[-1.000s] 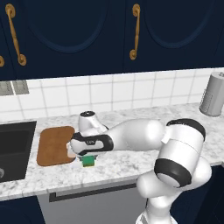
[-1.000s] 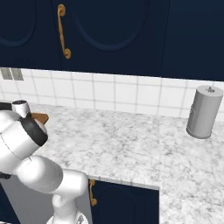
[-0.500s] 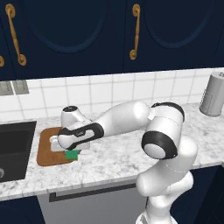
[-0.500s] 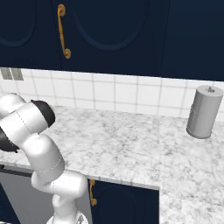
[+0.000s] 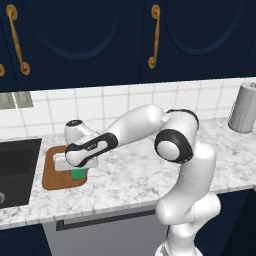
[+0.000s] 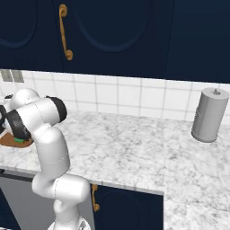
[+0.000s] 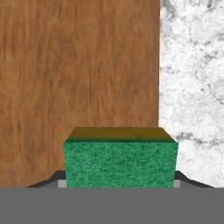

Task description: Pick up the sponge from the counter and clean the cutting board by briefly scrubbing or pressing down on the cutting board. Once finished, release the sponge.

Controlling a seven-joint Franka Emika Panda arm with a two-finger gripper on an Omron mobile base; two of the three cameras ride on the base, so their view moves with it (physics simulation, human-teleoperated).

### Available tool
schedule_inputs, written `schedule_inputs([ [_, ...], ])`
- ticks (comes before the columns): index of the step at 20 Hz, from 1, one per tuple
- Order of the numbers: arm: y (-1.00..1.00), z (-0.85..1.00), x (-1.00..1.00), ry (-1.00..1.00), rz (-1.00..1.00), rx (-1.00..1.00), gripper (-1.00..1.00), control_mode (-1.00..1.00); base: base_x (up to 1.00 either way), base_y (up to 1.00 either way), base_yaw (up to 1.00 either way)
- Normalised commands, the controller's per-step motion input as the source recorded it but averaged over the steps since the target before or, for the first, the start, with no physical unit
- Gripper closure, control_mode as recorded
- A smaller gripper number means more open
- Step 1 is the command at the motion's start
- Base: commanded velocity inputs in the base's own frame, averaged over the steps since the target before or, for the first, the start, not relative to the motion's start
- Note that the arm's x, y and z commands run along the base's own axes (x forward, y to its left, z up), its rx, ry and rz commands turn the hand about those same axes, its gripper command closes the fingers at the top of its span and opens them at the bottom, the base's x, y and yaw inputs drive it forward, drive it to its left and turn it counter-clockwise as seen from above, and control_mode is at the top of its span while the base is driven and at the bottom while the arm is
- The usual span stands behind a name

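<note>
The fingers (image 7: 120, 186) are clamped on the sponge (image 7: 120, 162), their dark tips showing at either side of the green block (its yellow-orange layer faces away from the hand camera). The sponge (image 5: 77, 173) hangs over the cutting board (image 5: 52, 177), close to the board's right edge. The board lies on the marble desk (image 5: 130, 175) near its left end, beside the dark sink (image 5: 15, 170).
</note>
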Motion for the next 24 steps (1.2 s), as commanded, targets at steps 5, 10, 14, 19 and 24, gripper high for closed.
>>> schedule_inputs([
  [5, 0.00, -0.76, 0.03, 0.06, 0.02, -0.14, 1.00, -1.00, 0.00, 0.00, 0.00],
  [10, 0.46, -0.39, 0.00, 0.06, 0.03, -0.14, 1.00, -1.00, 0.00, 0.00, 0.00],
  [14, 0.40, 0.05, 0.00, 0.00, 0.00, -0.02, 1.00, -1.00, 0.00, 0.00, 0.00],
  [19, 0.00, -0.69, 0.00, 0.00, 0.05, -0.08, 1.00, -1.00, 0.00, 0.00, 0.00],
  [24, 0.17, -0.36, 0.00, -0.08, 0.02, -0.01, 1.00, -1.00, 0.00, 0.00, 0.00],
])
